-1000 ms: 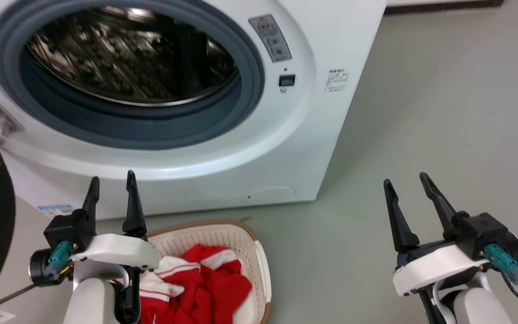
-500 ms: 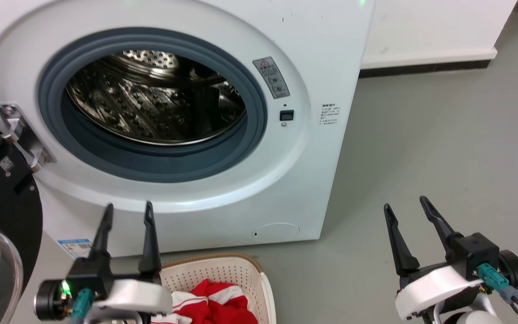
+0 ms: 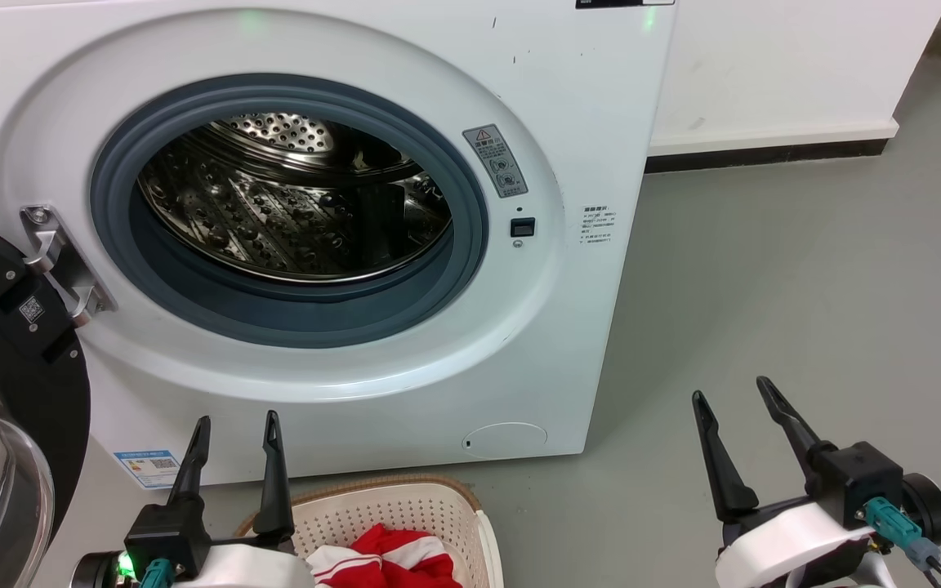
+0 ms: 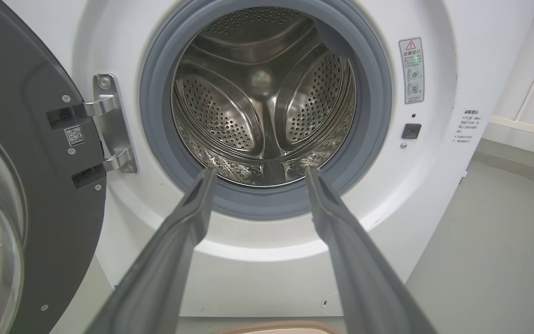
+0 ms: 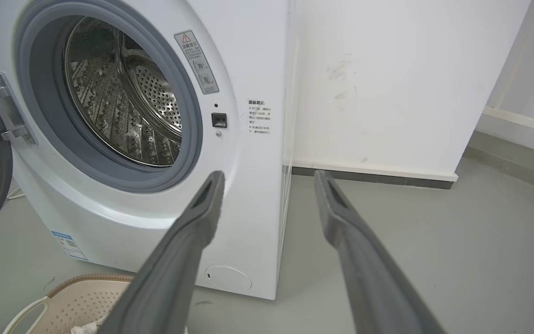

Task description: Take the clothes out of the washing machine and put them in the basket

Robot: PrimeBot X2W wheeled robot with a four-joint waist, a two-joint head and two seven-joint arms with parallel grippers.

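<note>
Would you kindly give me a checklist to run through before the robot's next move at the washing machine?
1. Door swung wide open: ok.
2. Drum bare steel where visible: ok.
3. No garment hidden at the drum's near lower edge, behind the rubber ring: cannot tell.
4. Clothes lying inside the basket: ok.
5. Left gripper open and empty: ok.
6. Right gripper open and empty: ok.
</note>
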